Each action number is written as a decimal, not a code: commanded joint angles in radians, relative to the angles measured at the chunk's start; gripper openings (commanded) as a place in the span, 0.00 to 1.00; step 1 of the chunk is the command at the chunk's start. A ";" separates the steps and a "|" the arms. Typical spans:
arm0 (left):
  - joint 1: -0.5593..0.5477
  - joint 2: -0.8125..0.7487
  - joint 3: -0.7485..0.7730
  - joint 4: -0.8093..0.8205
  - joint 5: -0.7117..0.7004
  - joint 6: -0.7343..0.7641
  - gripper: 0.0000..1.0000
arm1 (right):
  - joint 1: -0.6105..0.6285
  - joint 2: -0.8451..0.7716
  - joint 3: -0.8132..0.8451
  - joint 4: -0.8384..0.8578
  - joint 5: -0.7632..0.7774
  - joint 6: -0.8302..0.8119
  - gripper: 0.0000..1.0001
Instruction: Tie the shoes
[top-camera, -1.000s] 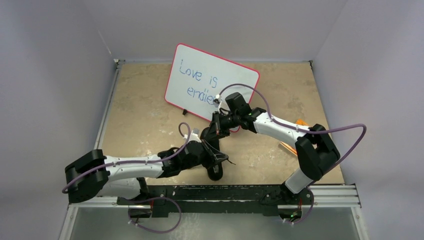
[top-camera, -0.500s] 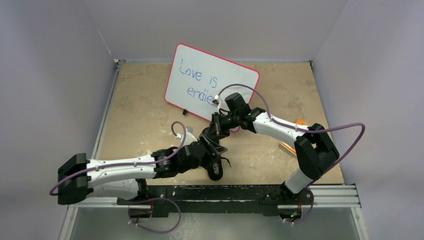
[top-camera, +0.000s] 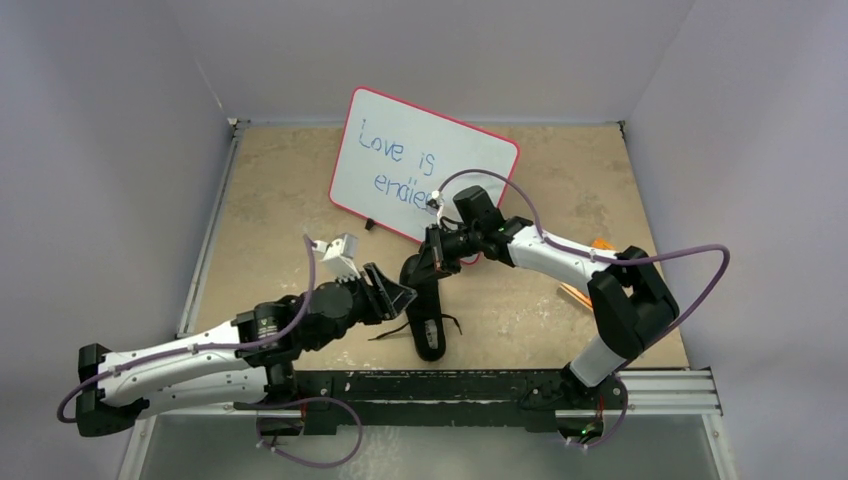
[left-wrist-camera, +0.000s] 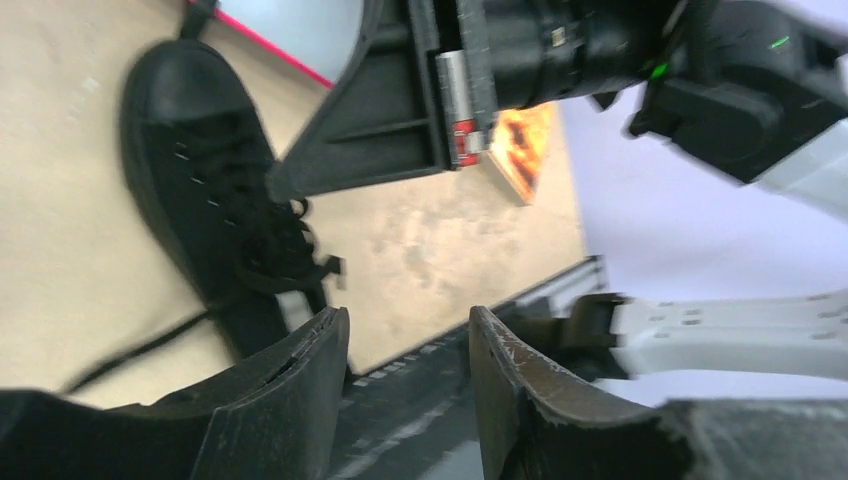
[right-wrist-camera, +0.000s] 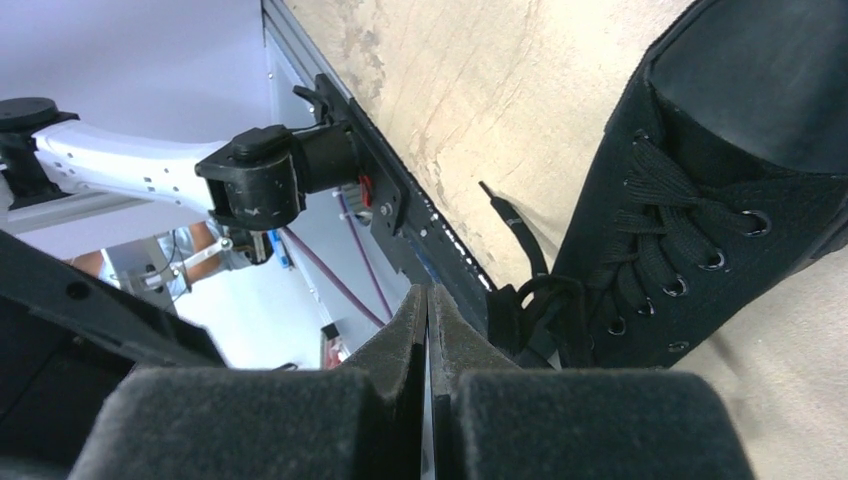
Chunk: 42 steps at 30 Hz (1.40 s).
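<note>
Tan counter (top-camera: 280, 240), black sneaker (top-camera: 430, 335) (laces (left-wrist-camera: 270, 250) trailing); left claw (left-wrist-camera: 407, 320) parted, empty; right claw (right-wrist-camera: 428, 300) pinched shut beside sneaker.

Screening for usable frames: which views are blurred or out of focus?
Top view: sharp, evenly lit, whiteboard writing legible. Left wrist: motion-blurred, sneaker smeared. Right wrist: sneaker and laces crisp, its own fingers slightly soft up close.

Soft even light; left-wrist view motion-blurred.
</note>
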<state>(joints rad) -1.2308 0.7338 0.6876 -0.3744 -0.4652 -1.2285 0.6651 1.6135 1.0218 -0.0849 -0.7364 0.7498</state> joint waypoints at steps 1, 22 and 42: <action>0.004 0.059 -0.068 0.123 -0.078 0.380 0.45 | -0.008 -0.037 -0.003 0.046 -0.056 0.027 0.00; 0.275 0.315 -0.128 0.428 0.164 0.395 0.62 | -0.105 -0.261 -0.198 -0.173 0.098 -0.367 0.56; 0.318 0.492 -0.054 0.402 0.316 0.400 0.34 | -0.012 -0.115 -0.201 -0.057 0.011 -0.501 0.55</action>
<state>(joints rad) -0.9253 1.2327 0.5873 0.0410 -0.1448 -0.8448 0.6323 1.5066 0.7872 -0.1741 -0.6792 0.3061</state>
